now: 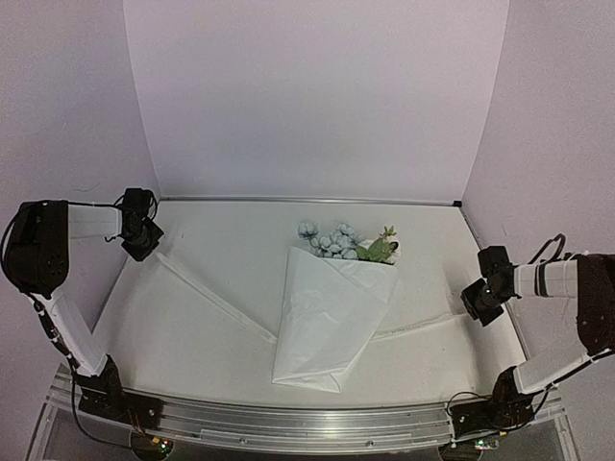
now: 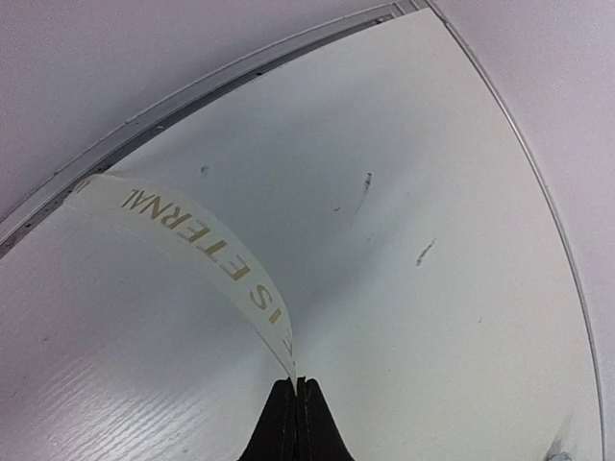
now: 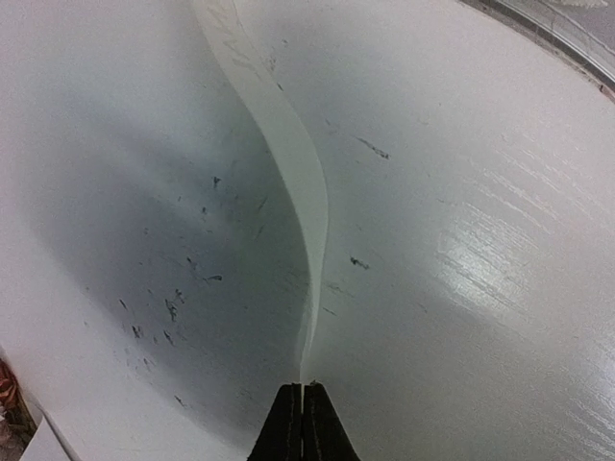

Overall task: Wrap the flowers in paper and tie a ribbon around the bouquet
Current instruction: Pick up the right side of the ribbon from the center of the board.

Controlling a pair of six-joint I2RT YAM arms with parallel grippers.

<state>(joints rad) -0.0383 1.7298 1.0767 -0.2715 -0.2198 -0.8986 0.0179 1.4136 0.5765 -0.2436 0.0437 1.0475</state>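
The bouquet lies mid-table: white paper (image 1: 327, 322) folded into a cone, with pale blue flowers (image 1: 332, 240) and green leaves at its far, wide end. A long cream ribbon (image 1: 211, 296) passes under the cone, one end running to the far left and the other (image 1: 418, 329) to the right. My left gripper (image 1: 146, 252) is shut on the left end; in the left wrist view the lettered ribbon (image 2: 207, 254) rises from the pinched jaws (image 2: 298, 380). My right gripper (image 1: 473, 305) is shut on the right end, where the ribbon (image 3: 300, 182) twists away from its closed jaws (image 3: 304, 387).
A white backdrop curves up behind the table, and a metal strip (image 1: 307, 201) lines its far edge. An aluminium rail (image 1: 288, 423) with both arm bases runs along the near edge. The white table (image 3: 480, 240) shows dark scuff marks.
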